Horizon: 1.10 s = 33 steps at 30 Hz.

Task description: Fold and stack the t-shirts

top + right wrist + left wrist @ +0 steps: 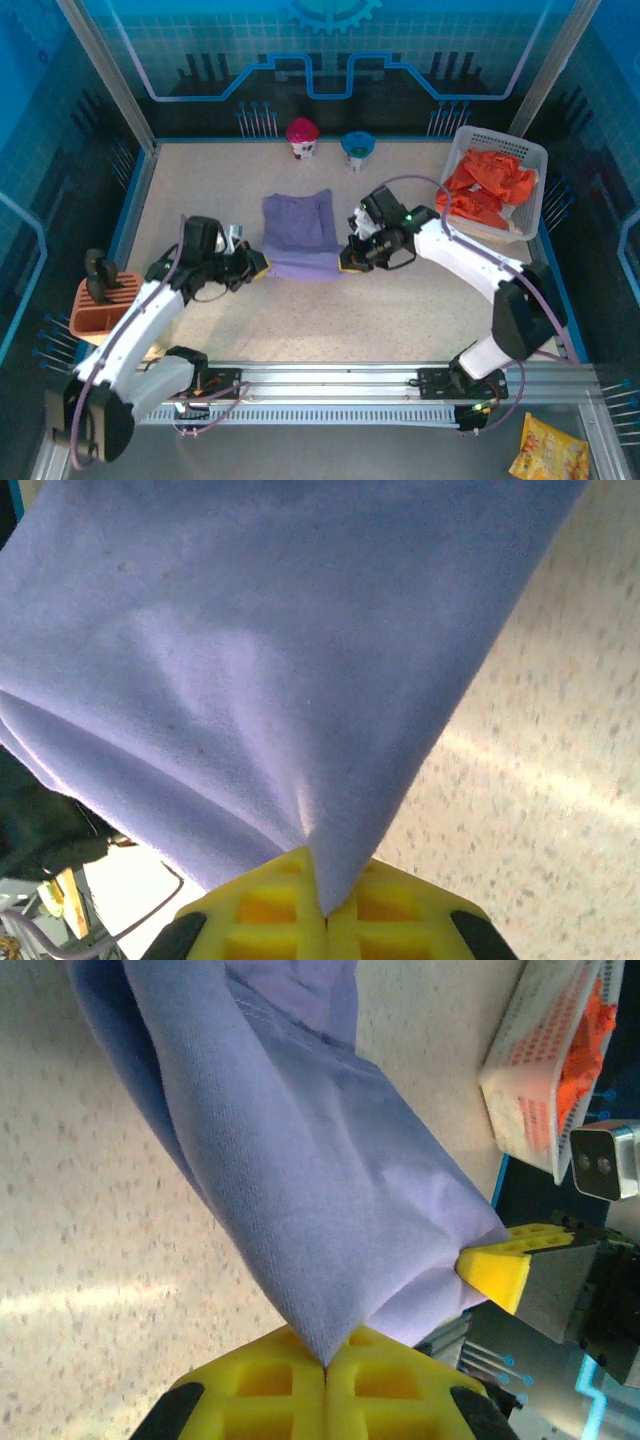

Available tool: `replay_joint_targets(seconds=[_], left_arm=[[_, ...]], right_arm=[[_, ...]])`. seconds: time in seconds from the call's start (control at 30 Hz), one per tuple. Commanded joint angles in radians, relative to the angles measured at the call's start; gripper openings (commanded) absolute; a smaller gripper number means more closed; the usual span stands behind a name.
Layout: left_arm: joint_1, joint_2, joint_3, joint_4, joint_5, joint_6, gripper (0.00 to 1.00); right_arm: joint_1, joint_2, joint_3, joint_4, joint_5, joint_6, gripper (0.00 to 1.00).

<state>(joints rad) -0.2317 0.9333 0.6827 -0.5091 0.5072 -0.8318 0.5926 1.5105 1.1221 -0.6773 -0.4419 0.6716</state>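
At the left, the left hand (256, 266) is closed tight, and the near-left corner of the lavender t-shirt (298, 232) is pinched between its yellow pads; in the left wrist view the cloth is seen rising straight out of the shut pads. The shirt is laid at the middle of the worktop (400, 320) as a partly folded block. Its body is stretched from the hands towards 12 o'clock, while the held near hem is run from 9 to 3 o'clock between them. The hem is lifted well clear of the worktop. From the left hand the bulk lies at about 1 o'clock, and from the right hand (349, 262) at about 11 o'clock. The right hand is likewise shut, with the near-right corner gripped. Neither hand is nearer, so a joint carry of the hem towards 12 o'clock is judged to be called for. The orange-red t-shirts (488, 182) are heaped in the basket (500, 147) at 2 o'clock, well apart.
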Motion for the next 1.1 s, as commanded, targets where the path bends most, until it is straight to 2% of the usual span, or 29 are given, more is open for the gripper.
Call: replay_joint_targets(seconds=[0.0, 0.1, 0.27, 0.4, 0.5, 0.67, 0.87, 1.07], left_arm=[[-0.078, -0.13, -0.093, -0.078, -0.055, -0.125, 0.0], [-0.171, -0.241, -0.151, -0.095, -0.086, -0.222, 0.0], [-0.341, -0.38, -0.148, -0.219, -0.216, -0.345, 0.0], [-0.371, -0.355, -0.052, -0.266, -0.258, -0.332, 0.0], [-0.362, -0.229, 0.062, -0.263, -0.28, -0.27, 0.0], [-0.267, -0.037, 0.134, -0.133, -0.2, -0.214, 0.0], [-0.119, 0.074, 0.198, -0.077, -0.16, -0.153, 0.0], [-0.045, 0.159, 0.205, -0.018, -0.141, -0.125, 0.0]], right_arm=[[0.049, -0.098, -0.127, 0.009, 0.045, 0.06, 0.0], [0.097, -0.184, -0.226, 0.025, 0.059, 0.115, 0.0], [0.183, -0.319, -0.3, -0.04, 0.106, 0.21, 0.0], [0.179, -0.357, -0.253, -0.063, 0.088, 0.249, 0.0], [0.143, -0.285, -0.11, -0.134, 0.084, 0.186, 0.0], [0.066, -0.119, 0.064, -0.149, 0.054, 0.09, 0.0], [-0.007, 0.038, 0.208, -0.122, -0.001, 0.043, 0.0], [-0.049, 0.168, 0.29, -0.099, -0.053, 0.019, 0.0]])
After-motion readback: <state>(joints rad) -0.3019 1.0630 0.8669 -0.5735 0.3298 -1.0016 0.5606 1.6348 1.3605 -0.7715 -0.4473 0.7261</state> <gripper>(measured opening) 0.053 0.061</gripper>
